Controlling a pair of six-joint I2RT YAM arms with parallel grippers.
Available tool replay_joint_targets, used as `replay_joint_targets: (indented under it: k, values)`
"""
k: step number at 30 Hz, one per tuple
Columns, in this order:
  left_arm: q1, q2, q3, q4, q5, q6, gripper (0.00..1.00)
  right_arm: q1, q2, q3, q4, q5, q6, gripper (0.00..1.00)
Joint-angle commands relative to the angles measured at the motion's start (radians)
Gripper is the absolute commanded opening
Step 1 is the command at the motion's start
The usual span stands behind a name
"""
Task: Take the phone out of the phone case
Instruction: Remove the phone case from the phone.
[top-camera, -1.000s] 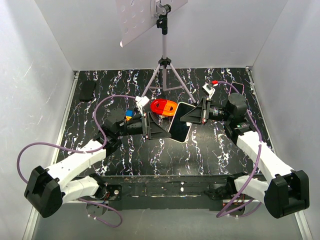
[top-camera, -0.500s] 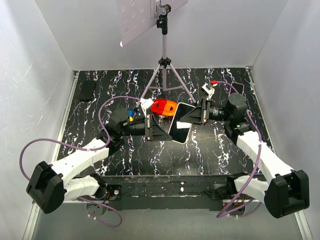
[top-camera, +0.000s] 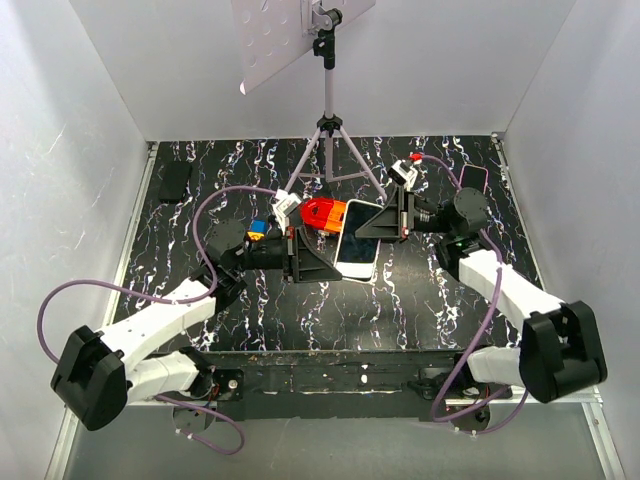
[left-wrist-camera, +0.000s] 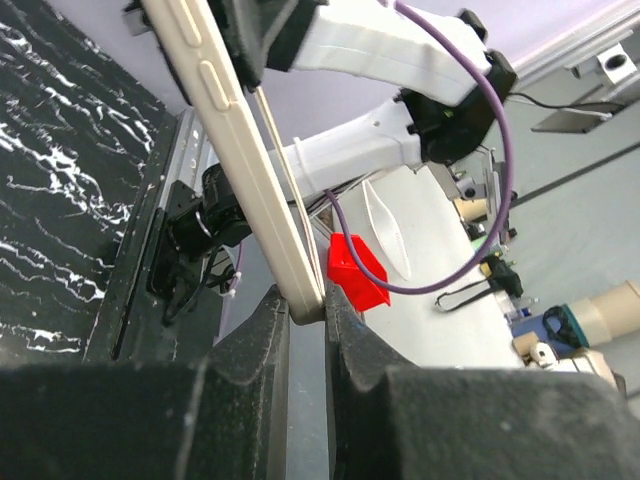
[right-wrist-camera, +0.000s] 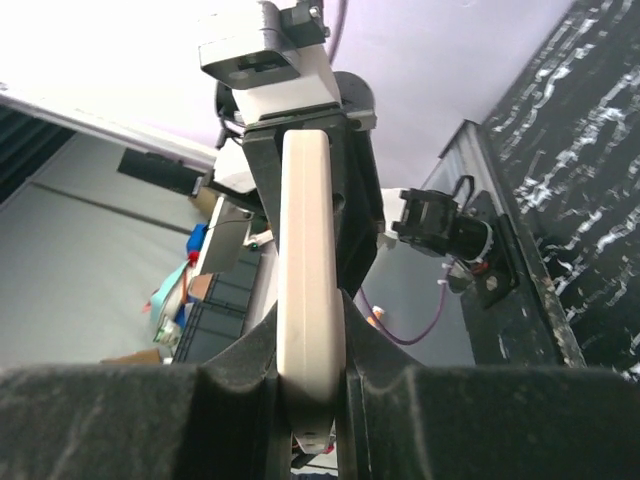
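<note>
While the phone (top-camera: 358, 245) is held tilted at mid-frame in the top view, just right of a red object (top-camera: 325, 212), the left gripper (left-wrist-camera: 306, 312) is pinched tight on its lower-left corner. The right gripper (right-wrist-camera: 308, 395) clamps the opposite, upper-right edge of the cream case (right-wrist-camera: 306, 260).

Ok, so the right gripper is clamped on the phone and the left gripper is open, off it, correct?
No: the left gripper is shut on the edge of the phone too, as the left wrist view shows. The right gripper is indeed clamped on it.
</note>
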Motion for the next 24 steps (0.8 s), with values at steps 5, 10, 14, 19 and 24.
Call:
replay_joint_targets:
  k: [5,10,14,19,24]
  values:
    - [-0.028,0.065,0.04,0.561,0.08,-0.064,0.0,0.117,0.149,-0.019,0.597,0.131,0.425,0.01]
    - [-0.028,0.075,0.029,0.504,0.073,0.023,0.0,0.145,0.11,-0.027,0.577,0.179,0.445,0.01]
    - [-0.028,0.046,0.052,0.215,0.031,0.222,0.0,0.168,0.077,-0.039,0.573,0.218,0.478,0.01]
    - [-0.02,0.051,0.124,-0.212,-0.206,0.448,0.0,0.18,0.03,-0.051,0.539,0.263,0.475,0.01]
    - [-0.015,0.088,0.156,-0.462,-0.392,0.534,0.0,0.177,-0.001,-0.044,0.489,0.283,0.444,0.01]
